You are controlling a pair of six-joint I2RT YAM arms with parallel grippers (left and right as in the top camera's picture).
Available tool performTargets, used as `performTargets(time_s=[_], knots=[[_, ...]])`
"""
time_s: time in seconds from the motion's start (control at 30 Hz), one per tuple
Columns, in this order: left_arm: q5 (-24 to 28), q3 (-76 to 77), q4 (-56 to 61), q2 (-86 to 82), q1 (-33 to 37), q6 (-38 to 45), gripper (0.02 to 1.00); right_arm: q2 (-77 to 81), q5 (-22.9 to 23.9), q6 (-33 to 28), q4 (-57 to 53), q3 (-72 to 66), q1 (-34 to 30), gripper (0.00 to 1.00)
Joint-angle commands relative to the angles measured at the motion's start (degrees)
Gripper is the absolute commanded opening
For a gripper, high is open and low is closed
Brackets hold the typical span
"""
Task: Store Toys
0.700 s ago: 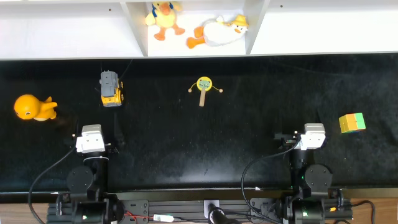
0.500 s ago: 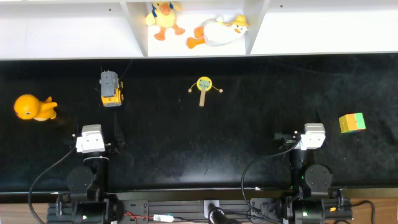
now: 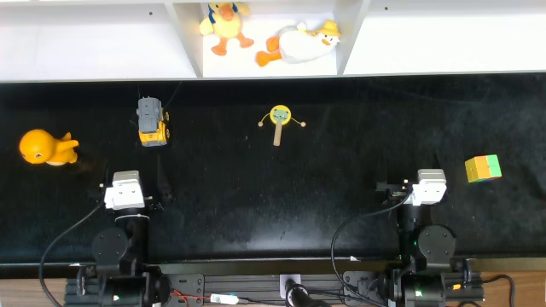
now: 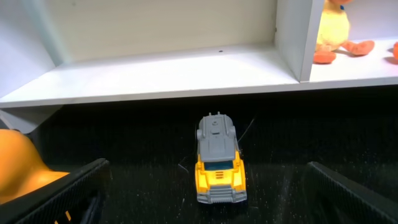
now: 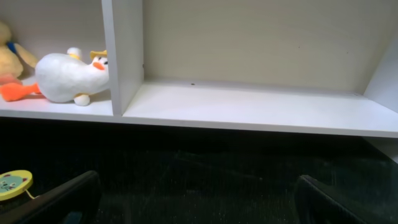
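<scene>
Below the white shelf [image 3: 94, 51], on a black mat [image 3: 341, 196], four toys lie loose. A yellow-and-grey toy truck [image 4: 217, 158] stands just before the shelf's left bay. An orange duck [image 3: 47, 147] sits farther from that bay, out to the left. A small rattle drum [image 3: 279, 119] lies before the middle bay, and a coloured cube [image 3: 482, 168] rests well out from the right bay. Two plush ducks, one yellow [image 3: 225, 21] and one white [image 3: 299, 43], are inside the middle bay.

The left gripper [image 3: 126, 189] is held high, back from the shelf, and faces the truck. Its fingers [image 4: 68, 190] are spread wide with nothing between them. The right gripper [image 3: 429, 186] faces the bare right bay, its jaws likewise apart and empty.

The truck looks like the natural first pick. It is hard, smooth plastic on wheels, so it may roll if nudged. The jaws should close across its narrow flanks, not end to end, then lift it clear of the shelf's lip before reaching in. The orange duck seems rounded and glossy, though its material is hard to judge. The plush toys look soft, and the cube is flat-sided.
</scene>
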Motion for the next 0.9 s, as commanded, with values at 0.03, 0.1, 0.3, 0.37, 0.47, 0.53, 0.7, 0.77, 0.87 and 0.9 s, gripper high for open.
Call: performTargets(time_s=[0.03,0.1,0.3,0.37,0.47,0.53,0.7,0.77,0.87,0.9], knots=[[0.55,5.11,-4.74,6.36,-0.11,-2.56,0.998,-0.42,-0.42,0.63,0.31,-0.79,-0.37,0.996],[0.31,13.00,-13.09,12.55,-0.04,-3.19,0.998,-0.42,-0.42,0.63,0.28,-0.79,-0.37,0.993],[2.40,33.83,-29.49,31.01,6.60,-8.72,0.996,-0.42,-0.42,0.63,0.31,-0.79,-0.37,0.998],[5.64,38.07,-31.95,35.52,9.16,-4.70,0.993,-0.42,-0.42,0.63,0.31,-0.79,-0.37,0.996],[10.23,43.43,-35.54,41.66,14.10,1.73,0.996,-0.42,-0.42,0.63,0.31,-0.79,-0.37,0.993],[13.42,45.35,-36.50,44.70,18.01,5.81,0.996,-0.42,-0.42,0.63,0.31,-0.79,-0.37,0.996],[28.85,46.18,-39.12,47.25,34.16,16.76,0.991,-0.42,-0.42,0.63,0.31,-0.79,-0.37,0.993],[34.97,46.25,-41.99,47.21,40.81,22.08,0.996,-0.42,-0.42,0.61,0.31,-0.79,-0.37,0.993],[38.56,46.29,-46.99,47.17,48.02,31.28,0.996,-0.42,-0.42,0.63,0.31,-0.79,-0.37,0.993],[38.58,46.29,-47.56,47.15,49.20,32.59,0.996,-0.42,-0.42,0.61,0.31,-0.79,-0.37,0.996]])
